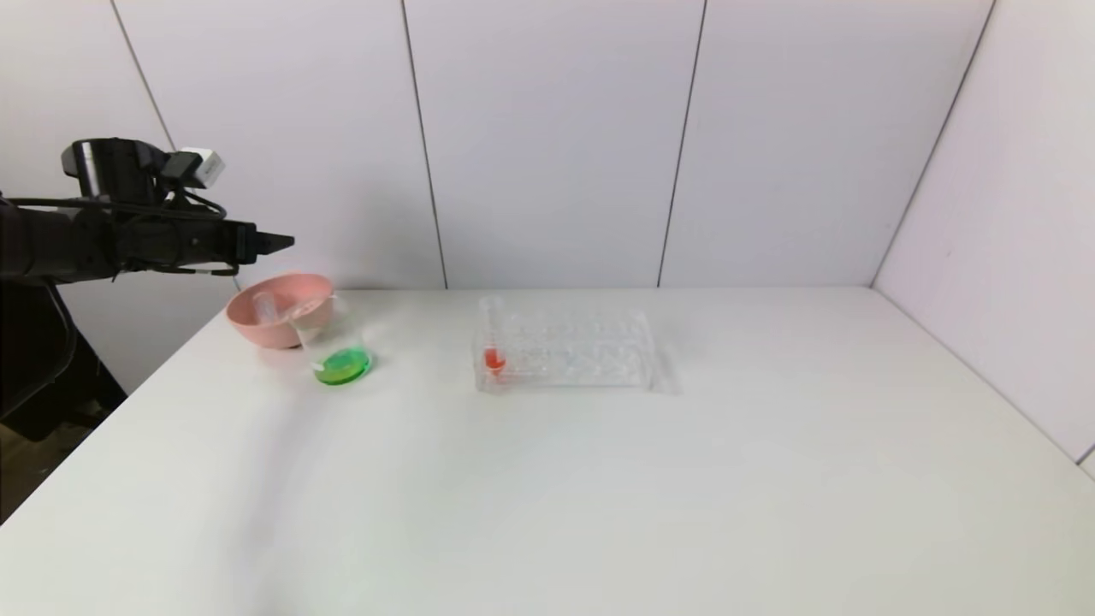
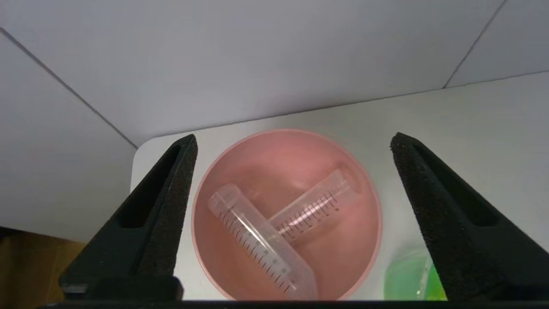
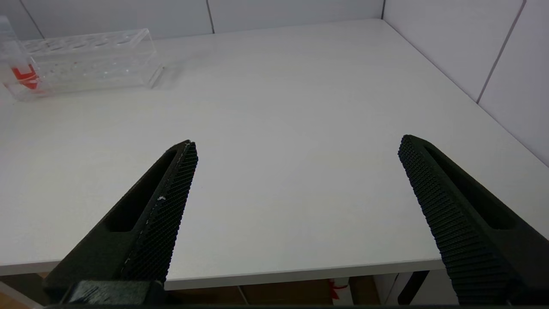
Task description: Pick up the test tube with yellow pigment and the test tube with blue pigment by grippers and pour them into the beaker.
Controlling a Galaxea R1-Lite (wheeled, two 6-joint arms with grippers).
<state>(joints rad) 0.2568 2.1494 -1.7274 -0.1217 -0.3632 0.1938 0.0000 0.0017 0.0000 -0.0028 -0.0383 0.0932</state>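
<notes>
My left gripper hangs in the air over the pink bowl, open, with nothing between its fingers. Two clear graduated tubes lie crossed inside the bowl, and neither holds any coloured liquid. No test tube with yellow pigment or blue pigment is in view. The beaker stands on the table right beside the bowl and holds green liquid. My right gripper is open and empty over the table's near edge, far from these things.
A clear tube rack stands mid-table with one tube of red-orange liquid at its left end. White walls close the back and right sides. The table's left edge runs just beyond the bowl.
</notes>
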